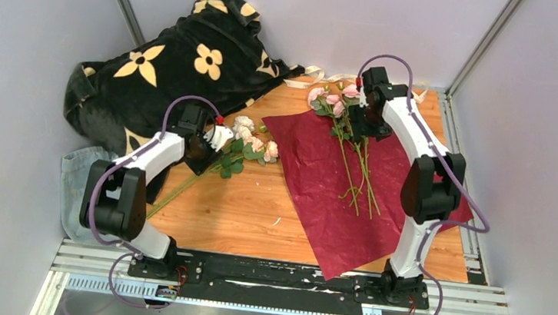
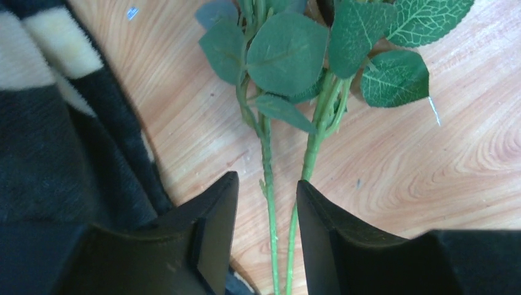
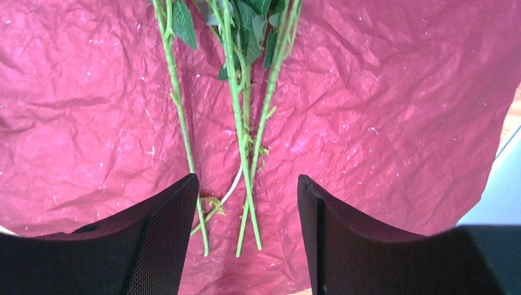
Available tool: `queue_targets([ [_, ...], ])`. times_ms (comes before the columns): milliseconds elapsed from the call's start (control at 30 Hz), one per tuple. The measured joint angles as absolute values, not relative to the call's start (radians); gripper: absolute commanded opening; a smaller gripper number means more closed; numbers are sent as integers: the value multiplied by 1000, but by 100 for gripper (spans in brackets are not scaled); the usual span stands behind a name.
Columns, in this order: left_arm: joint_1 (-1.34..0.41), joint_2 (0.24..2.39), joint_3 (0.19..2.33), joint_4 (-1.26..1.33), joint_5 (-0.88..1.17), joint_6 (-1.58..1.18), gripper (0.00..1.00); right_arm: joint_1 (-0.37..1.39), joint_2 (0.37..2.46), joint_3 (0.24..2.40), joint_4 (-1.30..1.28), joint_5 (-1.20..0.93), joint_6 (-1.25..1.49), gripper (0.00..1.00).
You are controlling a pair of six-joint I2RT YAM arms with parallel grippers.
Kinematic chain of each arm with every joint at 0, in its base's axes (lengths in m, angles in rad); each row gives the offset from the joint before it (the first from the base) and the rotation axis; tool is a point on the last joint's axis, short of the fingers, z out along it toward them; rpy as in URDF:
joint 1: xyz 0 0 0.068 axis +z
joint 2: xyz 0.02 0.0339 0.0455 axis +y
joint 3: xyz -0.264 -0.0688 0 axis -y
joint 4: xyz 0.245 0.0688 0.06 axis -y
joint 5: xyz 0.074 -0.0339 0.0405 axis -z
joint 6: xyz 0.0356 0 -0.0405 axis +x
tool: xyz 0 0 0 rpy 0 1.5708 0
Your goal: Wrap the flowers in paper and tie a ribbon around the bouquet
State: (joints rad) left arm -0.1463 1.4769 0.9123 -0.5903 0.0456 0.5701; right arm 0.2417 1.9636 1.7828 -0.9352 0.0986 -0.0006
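Pink flowers (image 1: 333, 101) lying on the paper (image 1: 333, 201), heads toward 12 o'clock, thin green stems running toward 6 o'clock. Paper spread crinkled over the right half of the desk (image 1: 255, 209), one corner reaching the near edge. Right gripper (image 3: 246, 179) over the stems, jaws wide apart, holding nothing. At 9 o'clock from the paper, cream and pink flowers (image 1: 250, 143) on bare wood. Left gripper (image 2: 267, 184) there, jaws apart with two stems between them, not pinched. Ribbon (image 1: 316, 74) at 12 o'clock, by the far desk edge. Black blanket (image 1: 168, 77) with cream flower print at 10 o'clock. Blue denim cloth (image 1: 77, 177) at 8 o'clock.
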Motion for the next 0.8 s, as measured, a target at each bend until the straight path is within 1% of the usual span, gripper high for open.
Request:
queue_targets([
  [67, -146, 1515, 921, -580, 50, 560, 38, 242, 1900, 1735, -923, 92, -1, 64],
  [133, -146, 1552, 942, -576, 51, 550, 37, 242, 1860, 1703, -912, 83, -1, 64],
  [333, -146, 1599, 972, -565, 60, 541, 38, 242, 1816, 1644, -883, 67, -1, 64],
  [400, -146, 1605, 972, -561, 59, 541, 42, 242, 1816, 1637, -882, 63, -1, 64],
  [467, -146, 1620, 972, -557, 52, 541, 43, 242, 1816, 1633, -882, 60, -1, 64],
  [500, -146, 1628, 972, -555, 47, 541, 41, 242, 1814, 1632, -881, 60, -1, 64],
  [567, -146, 1655, 975, -555, 34, 540, 24, 242, 1810, 1631, -879, 60, -1, 64],
  [600, -146, 1668, 978, -556, 29, 537, 3, 242, 1808, 1631, -879, 60, -1, 64],
  [633, -146, 1679, 989, -563, 24, 538, 0, 242, 1803, 1631, -878, 60, -1, 64],
  [800, -137, 1678, 1069, -600, 1, 505, 0, 242, 1773, 1631, -877, 54, -1, 64],
])
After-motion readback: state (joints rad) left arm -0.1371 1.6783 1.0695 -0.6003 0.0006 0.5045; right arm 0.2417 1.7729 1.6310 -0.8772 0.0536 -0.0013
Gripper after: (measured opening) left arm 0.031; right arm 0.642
